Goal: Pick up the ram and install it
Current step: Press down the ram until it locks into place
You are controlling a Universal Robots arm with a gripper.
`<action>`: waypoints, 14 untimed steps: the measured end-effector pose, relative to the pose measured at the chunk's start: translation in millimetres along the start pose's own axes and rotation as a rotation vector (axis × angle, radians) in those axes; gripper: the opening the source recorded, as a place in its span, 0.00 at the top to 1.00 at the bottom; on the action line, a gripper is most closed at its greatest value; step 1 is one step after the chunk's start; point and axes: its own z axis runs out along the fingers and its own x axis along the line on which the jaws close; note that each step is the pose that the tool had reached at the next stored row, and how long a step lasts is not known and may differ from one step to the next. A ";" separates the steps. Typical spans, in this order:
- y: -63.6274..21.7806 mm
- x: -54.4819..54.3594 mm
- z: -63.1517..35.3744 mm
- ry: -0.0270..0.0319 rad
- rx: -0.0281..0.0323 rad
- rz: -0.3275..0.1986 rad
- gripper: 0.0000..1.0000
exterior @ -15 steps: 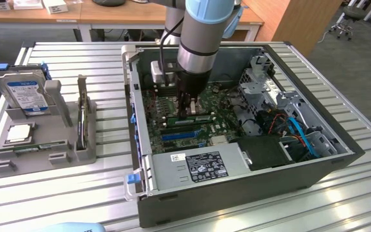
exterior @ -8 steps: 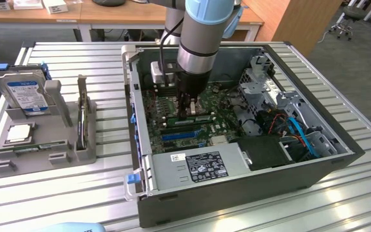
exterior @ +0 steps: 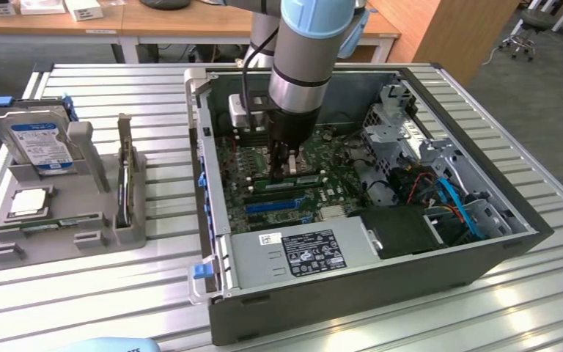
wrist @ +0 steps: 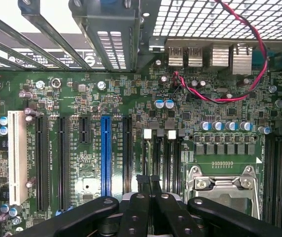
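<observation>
Gripper (exterior: 284, 167) clenched over the board (wrist: 131, 108).
Ram (exterior: 299, 180), as you can judge, lies directly below, long axis crosswise.

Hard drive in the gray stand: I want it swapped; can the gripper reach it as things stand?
Probably not directly: the gripper sits low inside the open computer case, whose side wall stands between it and the hard drive.

Wooden desks (exterior: 164, 26), grey floor (exterior: 545, 66)
</observation>
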 end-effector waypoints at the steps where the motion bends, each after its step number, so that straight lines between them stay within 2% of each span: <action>1: 0.0 0.0 0.0 0.0001 0.0000 0.000 0.90; 14: -0.1 0.0 0.8 -0.0001 0.0001 0.000 0.90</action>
